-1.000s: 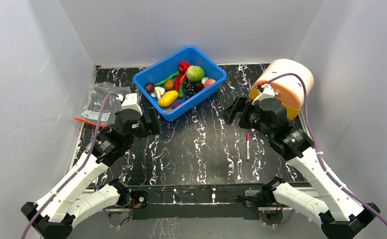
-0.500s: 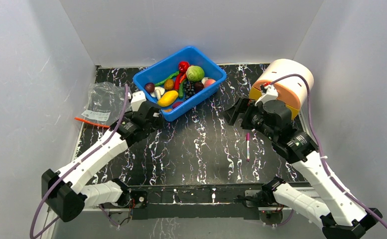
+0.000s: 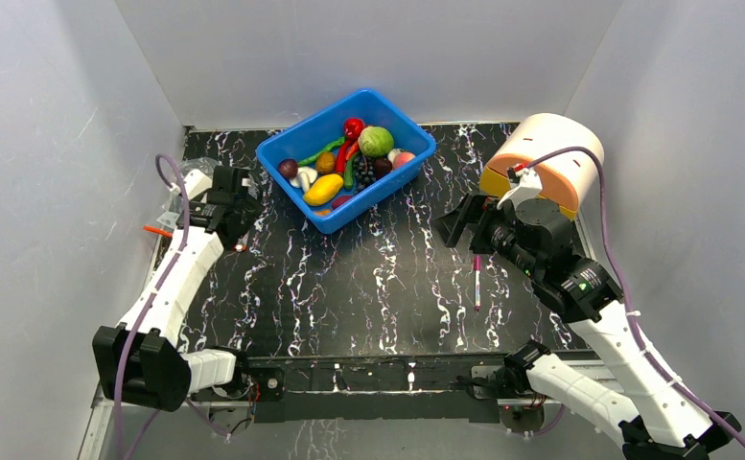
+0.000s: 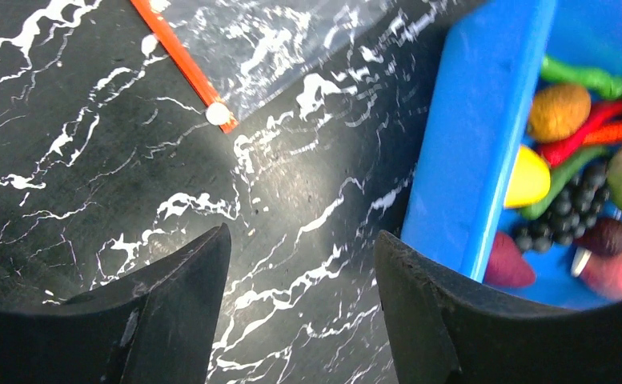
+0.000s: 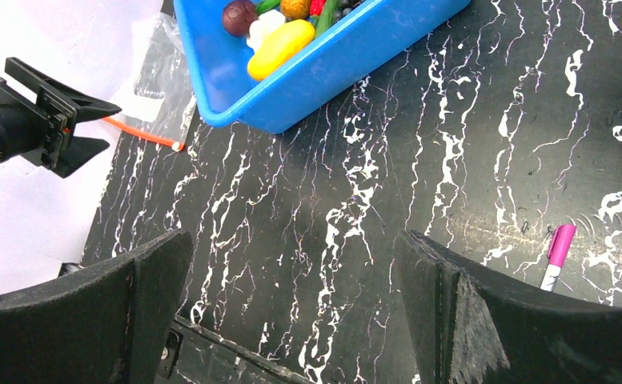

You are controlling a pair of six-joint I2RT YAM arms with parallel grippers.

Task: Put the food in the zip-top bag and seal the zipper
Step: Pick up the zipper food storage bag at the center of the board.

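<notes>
1. Zip-top bag [image 4: 291,32]: clear crinkly film. Zipper [image 4: 181,60]: thin red-orange strip w/ small white end, flat on black, white-veined tabletop [image 4: 75,176].
2. Food [image 3: 349,158]: glossy toy pcs, all in blue tub [image 4: 467,136].
3. Left pincer [image 4: 301,240]: part open, empty; zipper end lay just beyond its tips, tub alongside.
4. Left arm reached to rear-left corner. Right pincer [image 5: 291,240] wide, empty, over mid-tabletop.
</notes>
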